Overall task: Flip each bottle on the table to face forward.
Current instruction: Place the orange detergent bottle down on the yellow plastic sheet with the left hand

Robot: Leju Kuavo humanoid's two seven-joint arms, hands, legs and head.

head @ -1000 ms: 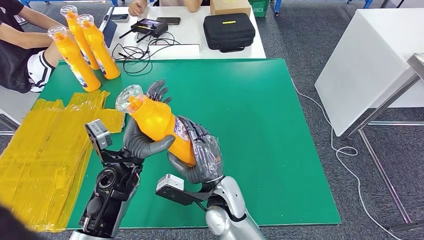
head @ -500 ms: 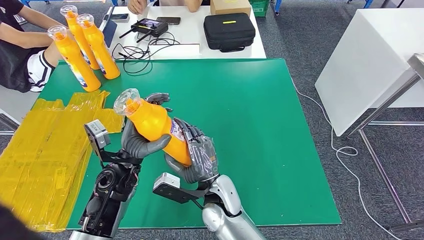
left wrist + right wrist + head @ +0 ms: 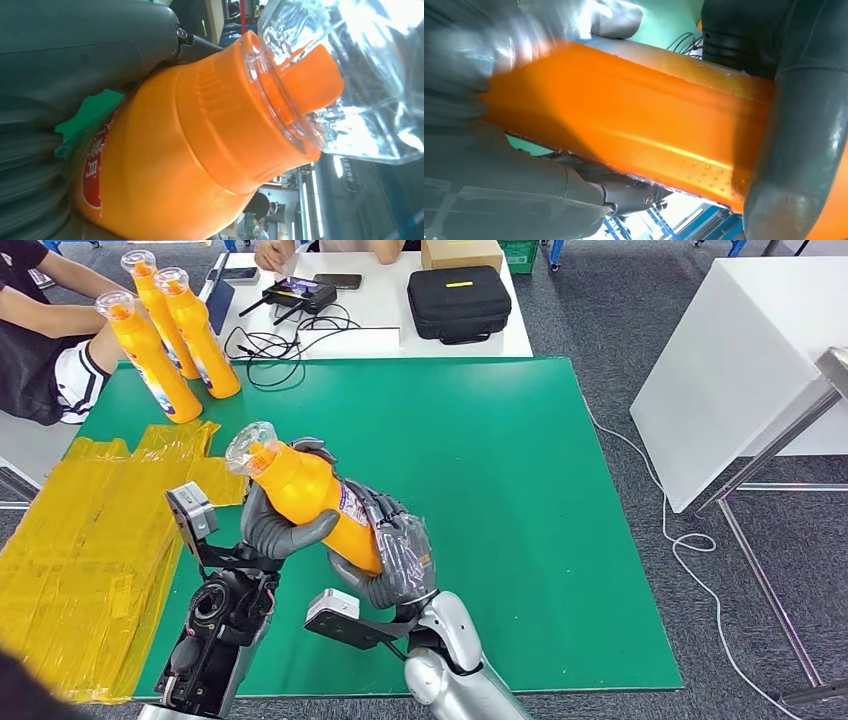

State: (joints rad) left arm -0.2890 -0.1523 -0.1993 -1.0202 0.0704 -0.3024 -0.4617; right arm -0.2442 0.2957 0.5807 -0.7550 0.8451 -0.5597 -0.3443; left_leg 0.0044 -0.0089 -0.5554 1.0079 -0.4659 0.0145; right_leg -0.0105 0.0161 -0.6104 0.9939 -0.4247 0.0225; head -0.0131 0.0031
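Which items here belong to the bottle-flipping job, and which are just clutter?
Job: held orange bottle, gripped by left hand and right hand; three standing bottles.
Clutter: yellow plastic sheet, black case, cardboard box, cables.

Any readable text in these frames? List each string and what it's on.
"月": the one clear white character on the red label of the held orange bottle; the characters beside it are cut off.
Label patch on that bottle in the head view: too small to read.
Yellow strip on the black case: unreadable.
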